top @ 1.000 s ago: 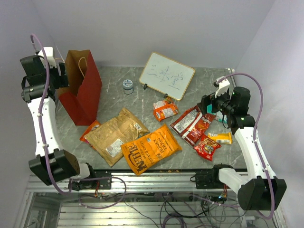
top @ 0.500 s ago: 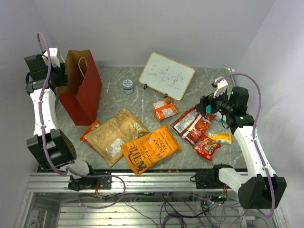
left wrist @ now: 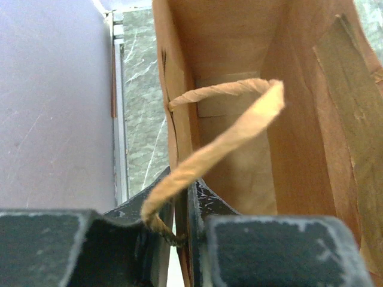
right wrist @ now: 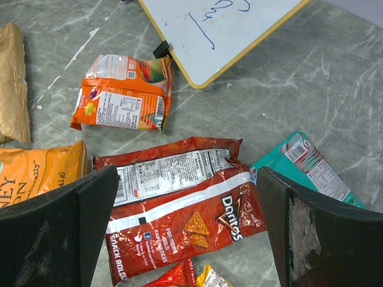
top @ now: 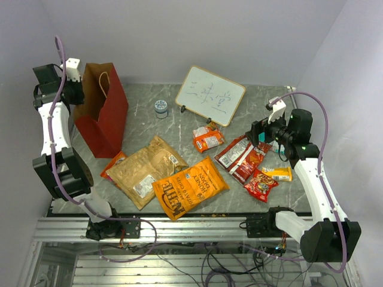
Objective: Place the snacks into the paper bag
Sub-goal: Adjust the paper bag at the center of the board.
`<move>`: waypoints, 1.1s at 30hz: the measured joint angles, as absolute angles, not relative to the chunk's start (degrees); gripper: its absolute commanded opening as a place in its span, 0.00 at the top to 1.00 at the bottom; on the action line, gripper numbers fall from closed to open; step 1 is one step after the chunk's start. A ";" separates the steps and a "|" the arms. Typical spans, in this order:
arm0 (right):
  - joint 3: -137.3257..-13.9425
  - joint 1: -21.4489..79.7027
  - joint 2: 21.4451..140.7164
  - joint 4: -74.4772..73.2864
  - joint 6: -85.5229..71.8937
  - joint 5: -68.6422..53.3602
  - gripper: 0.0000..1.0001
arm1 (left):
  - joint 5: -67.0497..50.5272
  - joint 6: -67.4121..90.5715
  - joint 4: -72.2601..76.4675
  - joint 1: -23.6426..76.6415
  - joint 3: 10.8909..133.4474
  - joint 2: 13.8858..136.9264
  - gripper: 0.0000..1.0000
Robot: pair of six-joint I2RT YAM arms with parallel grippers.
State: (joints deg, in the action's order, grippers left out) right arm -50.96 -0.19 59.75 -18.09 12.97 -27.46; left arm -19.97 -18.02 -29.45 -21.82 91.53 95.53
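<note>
Red paper bag [top: 105,113] upright at far-left corner of worktop [top: 143,128], mouth up. All snacks out on worktop: tan chip bag [top: 145,169] and orange chip bag [top: 190,188] centre, smaller packs right. At bag rim, left end effector [left wrist: 179,239] pinched shut on paper by handle [left wrist: 227,89] root. Over red Doritos pack [right wrist: 179,215], right end effector [right wrist: 185,197] wide open, nothing held. Risks: paper tearing or bag tipping if tugged hard; handle loop sagging across mouth, snagging packs; 2 big chip bags probably tight fit.
</note>
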 measured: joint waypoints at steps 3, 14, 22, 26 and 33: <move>-50.96 -0.19 59.88 -18.09 13.02 -27.51 0.00 | -22.17 -20.73 -32.34 -21.82 93.80 96.77 0.84; -50.96 -0.19 60.20 -18.09 13.15 -27.66 0.00 | -32.49 -27.14 -43.24 -21.82 98.85 98.61 0.93; -50.96 0.03 60.34 -18.09 13.26 -28.10 0.00 | -40.69 -28.36 -49.65 -21.82 102.37 99.98 0.93; -50.94 0.40 60.51 -18.09 13.91 -29.98 0.00 | -43.62 -28.51 -51.83 -21.82 103.11 100.73 0.93; -50.94 3.95 63.07 -17.78 14.09 -32.64 0.01 | -47.37 -24.29 -51.42 -21.26 102.24 100.33 0.93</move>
State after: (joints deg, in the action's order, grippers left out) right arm -50.94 3.95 63.07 -17.78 14.09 -32.64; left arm -47.37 -24.29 -51.42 -21.26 102.24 100.33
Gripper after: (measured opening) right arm 0.997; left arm 0.075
